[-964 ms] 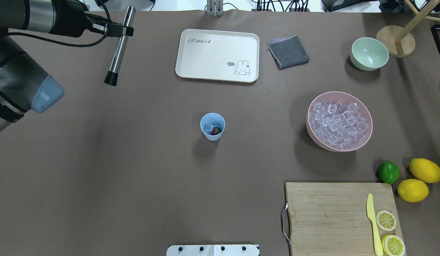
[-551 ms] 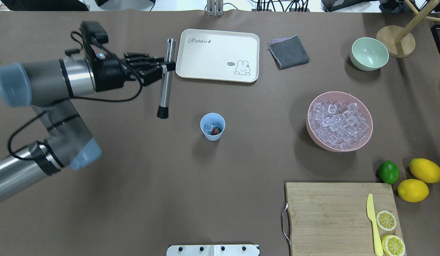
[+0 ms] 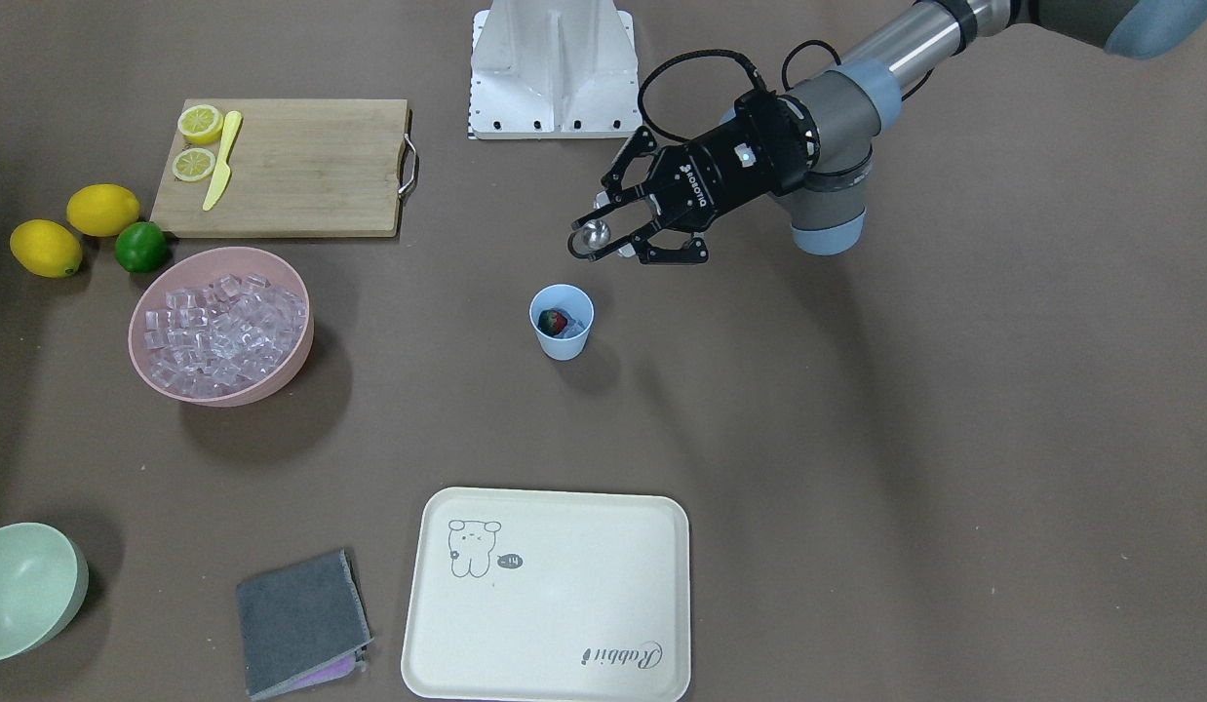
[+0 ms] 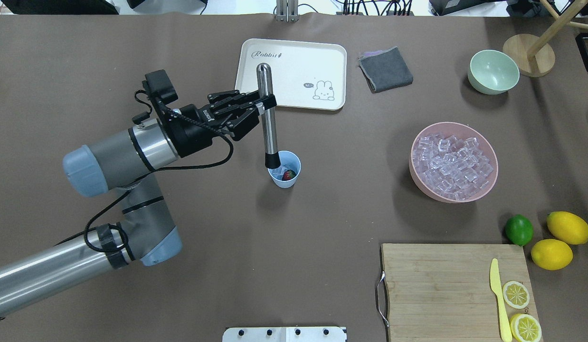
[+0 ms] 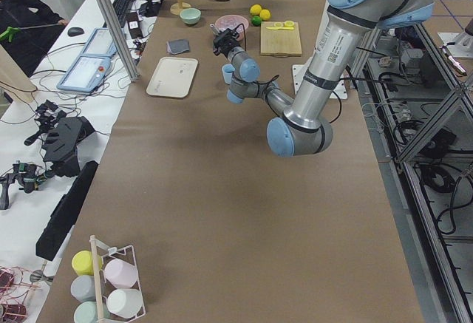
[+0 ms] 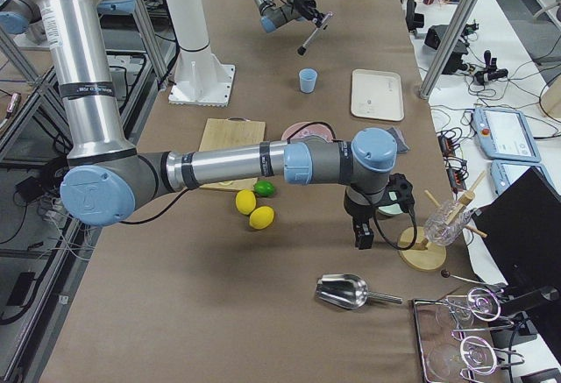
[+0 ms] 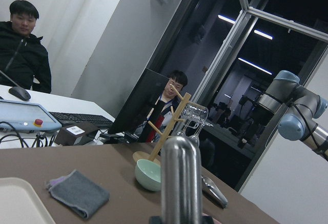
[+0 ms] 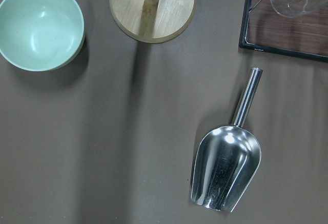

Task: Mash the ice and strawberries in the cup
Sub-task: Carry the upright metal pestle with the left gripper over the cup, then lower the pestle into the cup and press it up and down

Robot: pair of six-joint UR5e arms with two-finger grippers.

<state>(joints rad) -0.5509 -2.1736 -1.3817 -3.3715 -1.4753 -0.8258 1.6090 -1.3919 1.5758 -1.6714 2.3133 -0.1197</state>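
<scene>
The light-blue cup (image 4: 284, 180) stands mid-table with the red strawberry (image 4: 289, 175) and a few ice cubes (image 4: 279, 169) inside; it also shows in the front view (image 3: 562, 336). My left gripper (image 4: 267, 102) is shut on a steel muddler (image 4: 268, 123) with a black tip (image 4: 272, 160). It holds the muddler tilted in the air above the cup, as the right side view (image 6: 311, 28) shows. The right gripper (image 6: 362, 234) shows only in the right side view, near the wooden stand, and it is open.
A pink bowl (image 4: 489, 187) full of ice stands right of the cup. A cream tray (image 4: 290, 73), grey cloth (image 4: 385, 69) and green bowl (image 4: 493, 71) lie at the back. Cutting board (image 4: 441, 289), lime (image 4: 518, 229) and lemons sit front right. A metal scoop (image 8: 225, 170) lies under the right wrist.
My left arm has swung right and toward the cup with the muddler in its grip. The muddler's black tip now lines up with the cup's rim in the overhead view.
</scene>
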